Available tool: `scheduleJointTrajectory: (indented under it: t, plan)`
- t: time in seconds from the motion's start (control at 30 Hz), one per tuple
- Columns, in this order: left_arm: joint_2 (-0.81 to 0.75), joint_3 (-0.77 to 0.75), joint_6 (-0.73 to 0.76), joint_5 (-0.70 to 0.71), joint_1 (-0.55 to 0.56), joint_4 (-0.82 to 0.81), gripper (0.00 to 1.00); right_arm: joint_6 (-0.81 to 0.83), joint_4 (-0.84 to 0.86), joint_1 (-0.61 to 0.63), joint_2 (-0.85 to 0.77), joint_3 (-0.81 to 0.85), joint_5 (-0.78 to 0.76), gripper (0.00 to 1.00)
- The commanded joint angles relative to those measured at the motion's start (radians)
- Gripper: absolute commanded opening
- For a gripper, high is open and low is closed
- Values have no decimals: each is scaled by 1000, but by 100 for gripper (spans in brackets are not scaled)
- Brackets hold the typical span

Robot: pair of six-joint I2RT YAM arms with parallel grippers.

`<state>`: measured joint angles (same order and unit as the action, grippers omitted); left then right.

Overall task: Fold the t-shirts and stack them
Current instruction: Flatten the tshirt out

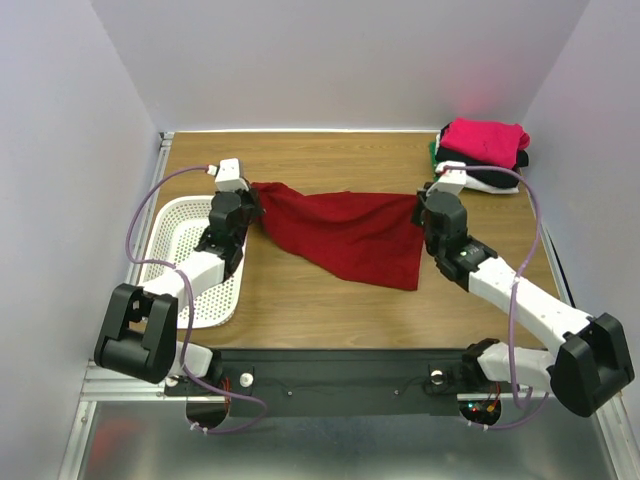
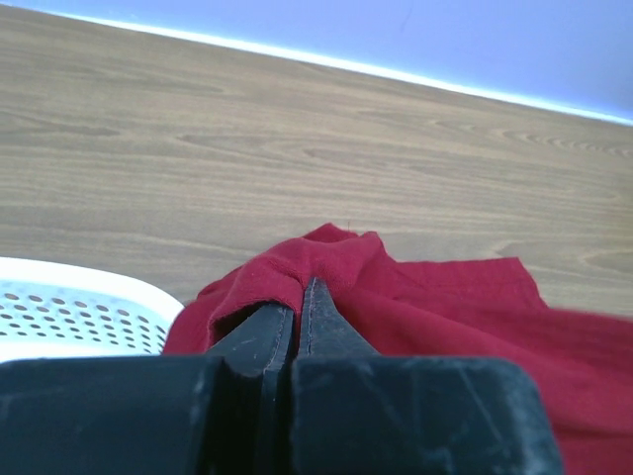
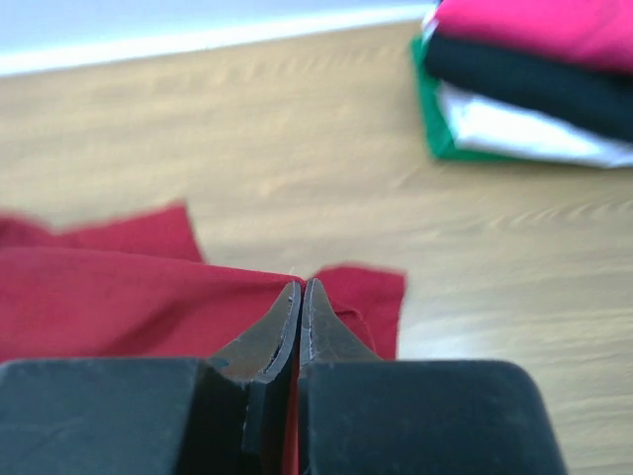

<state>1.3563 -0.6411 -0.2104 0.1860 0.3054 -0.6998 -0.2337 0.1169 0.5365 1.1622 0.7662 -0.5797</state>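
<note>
The large dark red t-shirt [image 1: 345,232] hangs stretched between my two grippers over the middle of the table. My left gripper [image 1: 252,192] is shut on its left end, which bunches over the fingertips in the left wrist view [image 2: 302,287]. My right gripper [image 1: 424,203] is shut on its right edge; red cloth [image 3: 138,297] shows pinched between the fingers [image 3: 300,290]. A folded stack sits at the back right corner: bright pink t-shirt [image 1: 487,141] on top, black [image 3: 534,81], white [image 3: 524,134] and green [image 3: 435,129] below.
A white perforated plastic basket [image 1: 178,235] lies at the left, under the left arm, and its rim shows in the left wrist view [image 2: 69,307]. Walls close the table on three sides. Bare wood lies in front of the shirt.
</note>
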Motion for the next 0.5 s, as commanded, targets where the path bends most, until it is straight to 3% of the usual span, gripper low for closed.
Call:
scheduleJointTrajectory:
  t: [0.0, 0.47]
  plan:
    - [-54, 11, 19, 24, -6, -73, 0, 37, 38, -56, -36, 86, -86, 0]
    - [-56, 8, 26, 58, -6, -119, 0, 36, 72, -164, 119, 205, -91, 0]
